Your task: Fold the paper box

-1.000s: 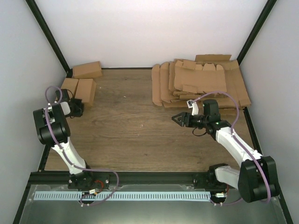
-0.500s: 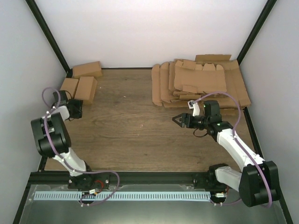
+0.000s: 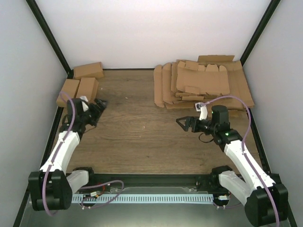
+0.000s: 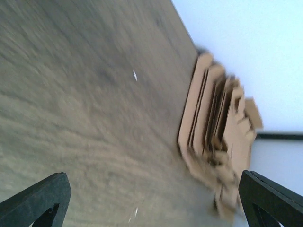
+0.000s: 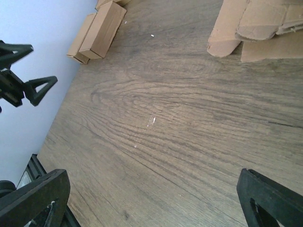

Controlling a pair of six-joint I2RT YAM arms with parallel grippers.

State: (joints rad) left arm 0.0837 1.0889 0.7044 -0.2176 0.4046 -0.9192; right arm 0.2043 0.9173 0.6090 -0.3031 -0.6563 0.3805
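A folded brown paper box (image 3: 87,90) lies at the far left of the table beside a second one, also showing in the right wrist view (image 5: 102,28). My left gripper (image 3: 100,106) hovers just right of them, open and holding nothing. Its wrist view is blurred, with both dark fingertips (image 4: 47,201) wide apart over bare wood and the gripper (image 4: 156,208) aimed toward the blank stack. My right gripper (image 3: 182,124) is right of centre, pointing left, open and empty over bare wood (image 5: 151,198). It sees the left gripper (image 5: 23,71) across the table.
A loose pile of flat cardboard blanks (image 3: 203,85) fills the back right corner, blurred in the left wrist view (image 4: 218,137) and at the top edge of the right wrist view (image 5: 246,23). A third folded box (image 3: 88,70) sits at the back left. White walls enclose the table.
My left arm swung away from the folded boxes by the left wall and now points right, its jaws opened from shut. The right gripper opened wider and drew back slightly.
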